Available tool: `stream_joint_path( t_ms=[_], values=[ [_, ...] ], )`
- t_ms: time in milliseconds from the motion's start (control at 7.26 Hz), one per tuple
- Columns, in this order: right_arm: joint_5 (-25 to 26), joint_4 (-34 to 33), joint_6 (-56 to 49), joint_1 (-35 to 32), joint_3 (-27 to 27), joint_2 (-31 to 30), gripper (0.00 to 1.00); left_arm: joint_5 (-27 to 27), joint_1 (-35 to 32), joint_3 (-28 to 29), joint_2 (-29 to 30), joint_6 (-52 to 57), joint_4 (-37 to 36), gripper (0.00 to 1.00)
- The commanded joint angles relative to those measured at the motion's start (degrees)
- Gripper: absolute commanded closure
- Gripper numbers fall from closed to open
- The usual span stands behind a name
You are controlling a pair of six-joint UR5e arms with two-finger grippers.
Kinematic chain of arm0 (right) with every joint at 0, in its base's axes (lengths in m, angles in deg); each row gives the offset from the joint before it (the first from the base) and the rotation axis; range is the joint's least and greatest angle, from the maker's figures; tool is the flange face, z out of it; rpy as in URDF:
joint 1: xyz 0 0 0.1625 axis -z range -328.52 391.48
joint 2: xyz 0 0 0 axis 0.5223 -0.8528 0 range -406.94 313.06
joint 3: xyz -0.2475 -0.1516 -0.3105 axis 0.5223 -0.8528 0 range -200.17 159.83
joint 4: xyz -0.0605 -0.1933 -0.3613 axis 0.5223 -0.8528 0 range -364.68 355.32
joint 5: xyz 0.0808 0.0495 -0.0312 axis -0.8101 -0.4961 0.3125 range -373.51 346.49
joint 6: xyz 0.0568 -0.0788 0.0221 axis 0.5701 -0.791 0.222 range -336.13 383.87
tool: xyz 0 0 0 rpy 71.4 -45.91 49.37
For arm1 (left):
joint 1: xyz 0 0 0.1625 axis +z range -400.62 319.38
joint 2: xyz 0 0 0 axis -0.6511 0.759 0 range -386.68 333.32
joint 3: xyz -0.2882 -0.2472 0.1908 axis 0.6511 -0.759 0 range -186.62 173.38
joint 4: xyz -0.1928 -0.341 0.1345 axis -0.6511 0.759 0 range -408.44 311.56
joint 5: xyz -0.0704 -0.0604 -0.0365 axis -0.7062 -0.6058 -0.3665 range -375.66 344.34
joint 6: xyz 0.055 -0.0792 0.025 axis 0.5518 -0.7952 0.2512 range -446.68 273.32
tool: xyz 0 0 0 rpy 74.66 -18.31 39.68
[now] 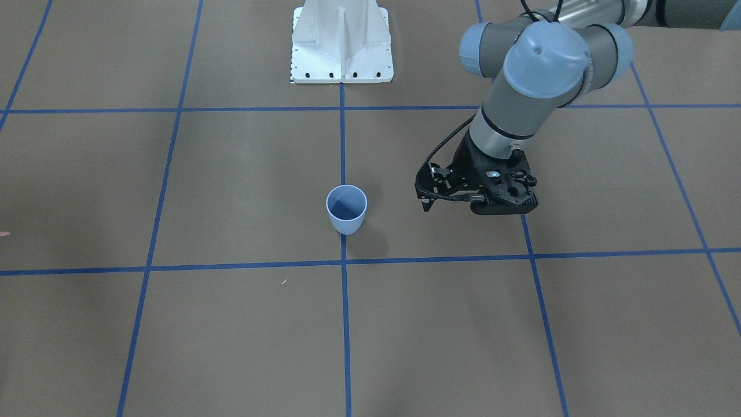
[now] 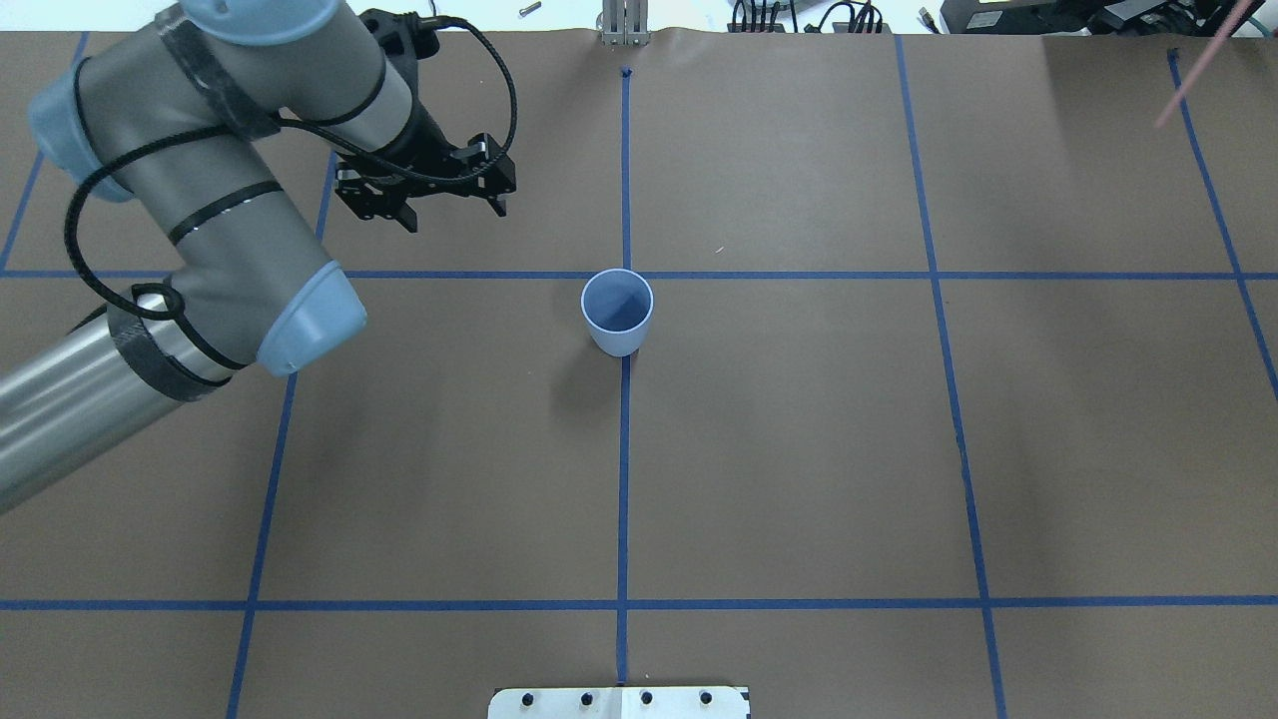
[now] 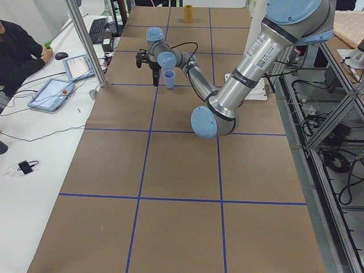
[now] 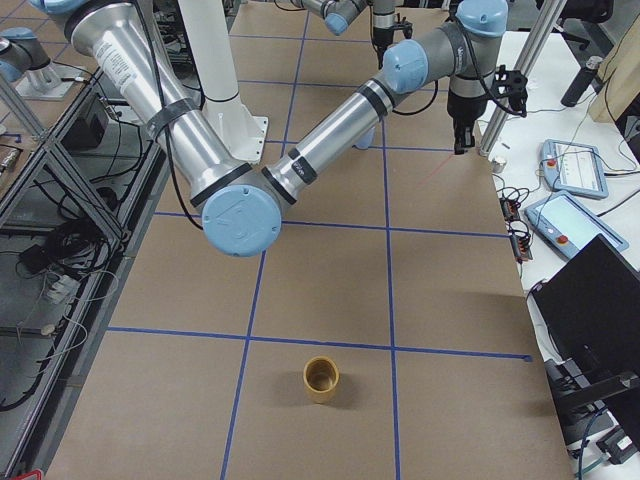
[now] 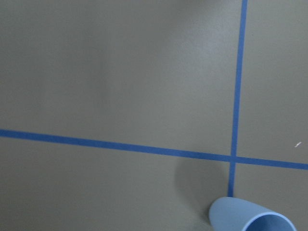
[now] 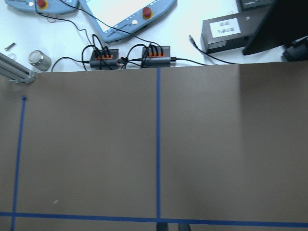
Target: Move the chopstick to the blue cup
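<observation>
You have only picked up the chopstick so far: blue cup (image 2: 617, 340) empty, chopstick (image 2: 1201, 66) well apart, left gripper (image 2: 455, 214) spread and bare (right gripper (image 4: 459, 140): holding the chopstick).

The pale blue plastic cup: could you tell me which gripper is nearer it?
Left. The left gripper hangs beside the blue cup, to the robot's left; the right gripper is far off near the operators' edge.
</observation>
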Motion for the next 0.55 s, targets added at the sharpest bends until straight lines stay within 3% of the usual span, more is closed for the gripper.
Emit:
stream_joint_path(
  t_ms=[0, 413],
  values=[
    [1.29, 0.09, 13.01, 7.44, -0.12, 6.94, 1.0, -0.07, -3.38, -0.58, -2.94, 4.16, 0.09, 0.02],
    [8.92, 0.18, 24.98, 18.16, -1.0, 14.06, 1.0, -1.46, -5.14, -1.11, -5.4, 6.96, 0.18, 0.02]
  ],
)
